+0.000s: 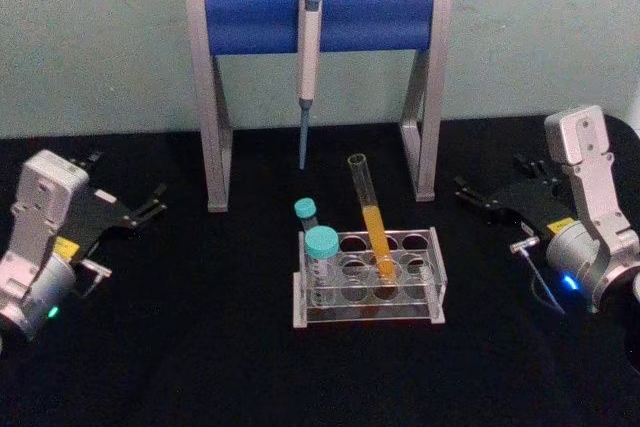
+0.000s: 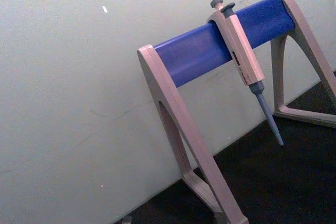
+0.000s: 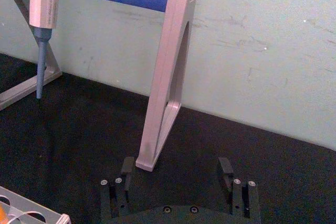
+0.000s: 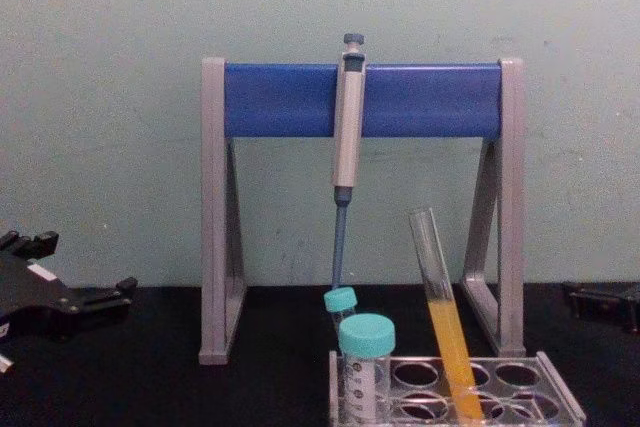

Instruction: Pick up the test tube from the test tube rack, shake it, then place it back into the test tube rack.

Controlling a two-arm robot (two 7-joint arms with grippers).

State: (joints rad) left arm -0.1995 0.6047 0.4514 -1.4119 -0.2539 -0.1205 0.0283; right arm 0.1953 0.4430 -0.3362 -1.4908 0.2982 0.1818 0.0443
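Observation:
The test tube (image 1: 372, 212) is a long clear glass tube holding orange-yellow liquid. It leans in a middle hole of the clear plastic test tube rack (image 1: 436, 292) at the table's centre, also seen from the chest as the test tube (image 4: 445, 317) in the rack (image 4: 562, 392). My left gripper (image 1: 128, 185) rests open at the far left, well away from the rack. On the far right my right gripper (image 1: 492, 175) is open too, with nothing between its fingers (image 3: 127, 170); a corner of the rack (image 3: 31, 214) lies ahead of it.
Two teal-capped tubes (image 1: 322, 247) stand at the rack's left end. Behind the rack is a tall grey-and-blue pipette stand (image 1: 320, 19) with a pipette (image 1: 308, 67) hanging from it. The table is covered in black cloth, and a pale wall is close behind.

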